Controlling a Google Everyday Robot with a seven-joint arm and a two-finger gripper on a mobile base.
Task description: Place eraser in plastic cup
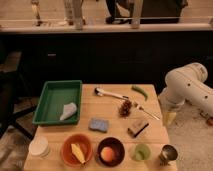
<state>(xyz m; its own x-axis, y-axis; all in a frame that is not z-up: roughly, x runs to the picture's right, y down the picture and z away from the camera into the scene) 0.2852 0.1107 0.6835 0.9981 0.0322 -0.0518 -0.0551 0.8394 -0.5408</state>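
Note:
The eraser (138,128), a small tan block with a dark underside, lies on the wooden table (97,107) right of centre. The pale-green plastic cup (141,152) stands upright just in front of it, near the table's front edge. My gripper (169,116) hangs from the white arm (186,86) off the table's right edge, pointing down. It is well above the level of the eraser and about a hand's width to its right. It is open and holds nothing.
A green tray (44,102) with a white cloth (69,111) sits at the left. Along the front are a white container (39,147), an orange bowl (77,150), a dark bowl (111,151) and a metal cup (168,154). A blue sponge (98,124), fork (147,111) and green pod (140,92) lie mid-table.

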